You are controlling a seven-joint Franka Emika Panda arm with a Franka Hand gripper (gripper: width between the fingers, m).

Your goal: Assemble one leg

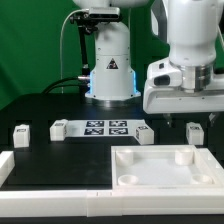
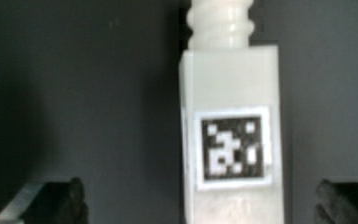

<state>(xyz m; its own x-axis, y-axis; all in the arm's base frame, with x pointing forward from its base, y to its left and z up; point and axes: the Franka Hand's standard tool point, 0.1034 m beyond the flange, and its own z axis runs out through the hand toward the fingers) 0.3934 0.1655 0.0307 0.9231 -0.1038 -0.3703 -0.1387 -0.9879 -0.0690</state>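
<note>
We hang the gripper (image 2: 197, 200) spread and empty straight above the leg (image 2: 229, 110). It lies near the tabletop's edge on the exterior view's right, long axis running crosswise between our fingers (image 2: 48, 200).

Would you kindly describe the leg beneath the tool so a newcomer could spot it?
Find the large white square plastic tray with round corner sockets, nearest the exterior camera. Beyond its far corner on the exterior view's right lies a small white stubby plastic leg bearing a black-and-white tag. Unlike the three similar legs, it sits farthest that way, under the open tool.
</note>
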